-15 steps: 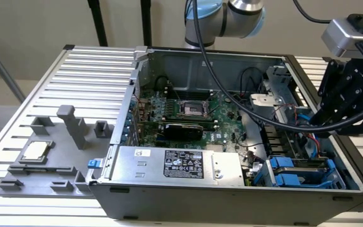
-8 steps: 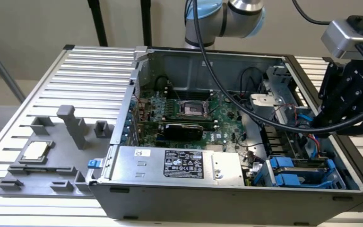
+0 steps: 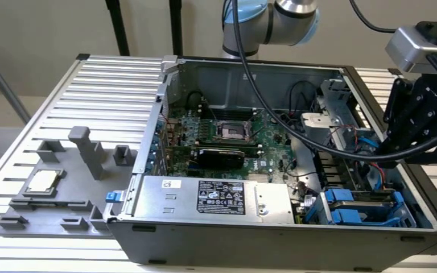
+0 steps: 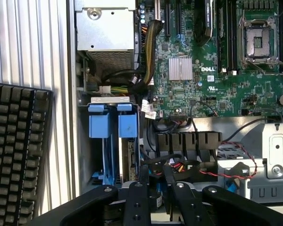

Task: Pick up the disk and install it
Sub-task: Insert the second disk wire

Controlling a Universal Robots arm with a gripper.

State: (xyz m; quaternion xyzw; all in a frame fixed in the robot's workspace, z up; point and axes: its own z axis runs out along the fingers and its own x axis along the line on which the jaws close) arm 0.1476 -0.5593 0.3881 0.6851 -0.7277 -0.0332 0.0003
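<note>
The gripper [image 3: 370,152] hangs above the open computer case [image 3: 226,250], its black fingers [image 4: 141,188] drawn fairly narrow with nothing between them. The disk [image 4: 112,136] (blue carrier tabs showing) sits edge-on in the drive bay, at about five o'clock from the motherboard [image 3: 226,128] in the exterior view, apart from the fingers. A keyboard [image 4: 16,150] lies outside the case.

A robotics lab or test bench: an opened computer case [image 3: 279,170] fills the frame's centre on a ribbed metal worktop [image 3: 112,96], a grey parts fixture [image 3: 59,187] at lower left, the robot arm [image 3: 272,23] at top.
</note>
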